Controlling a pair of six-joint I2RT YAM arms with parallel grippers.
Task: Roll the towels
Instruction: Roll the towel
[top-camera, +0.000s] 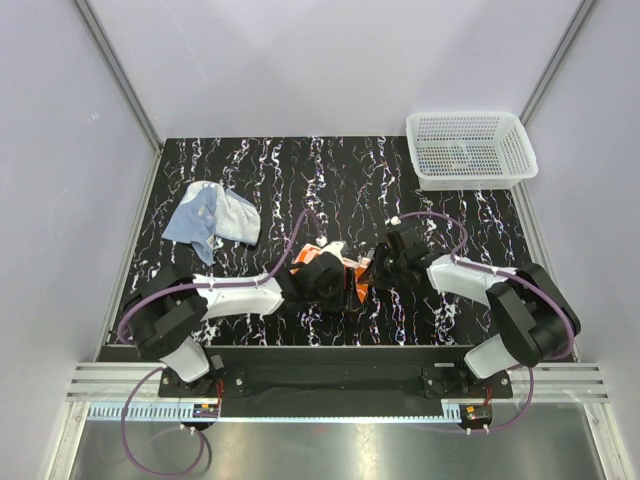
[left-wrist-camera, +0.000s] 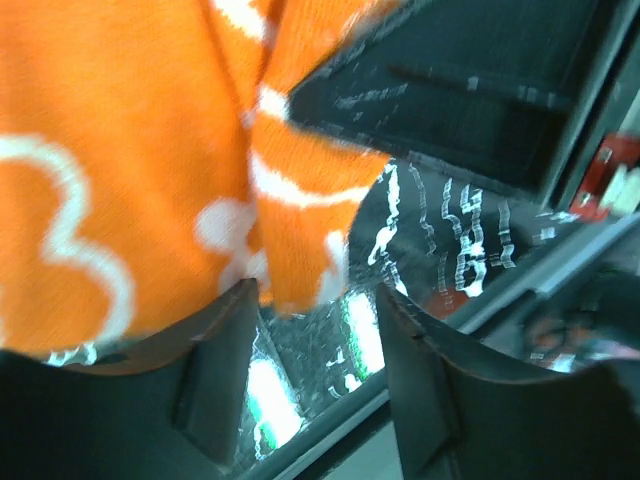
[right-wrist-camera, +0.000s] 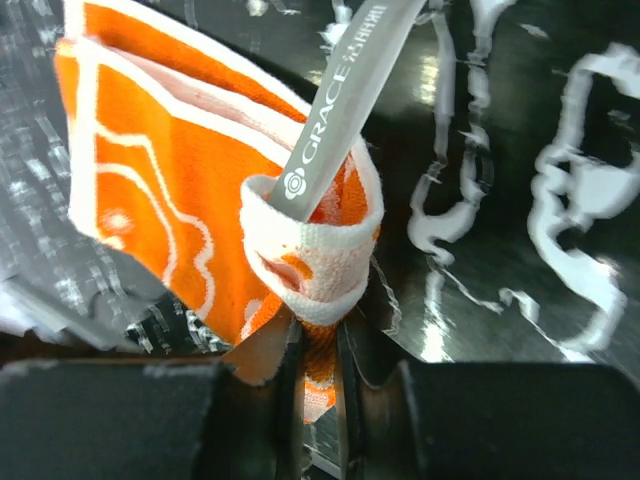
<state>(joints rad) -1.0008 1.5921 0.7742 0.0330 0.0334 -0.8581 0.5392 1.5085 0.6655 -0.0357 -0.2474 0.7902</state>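
An orange towel with white patterns lies at the table's middle between both grippers. My right gripper is shut on its white-edged end, where a grey label strip sticks out. My left gripper is open, its fingers apart with table showing between them, and the orange towel lies just above the left finger. A blue and white towel lies crumpled at the back left.
A white mesh basket stands at the back right corner of the black marbled table. Grey walls surround the table.
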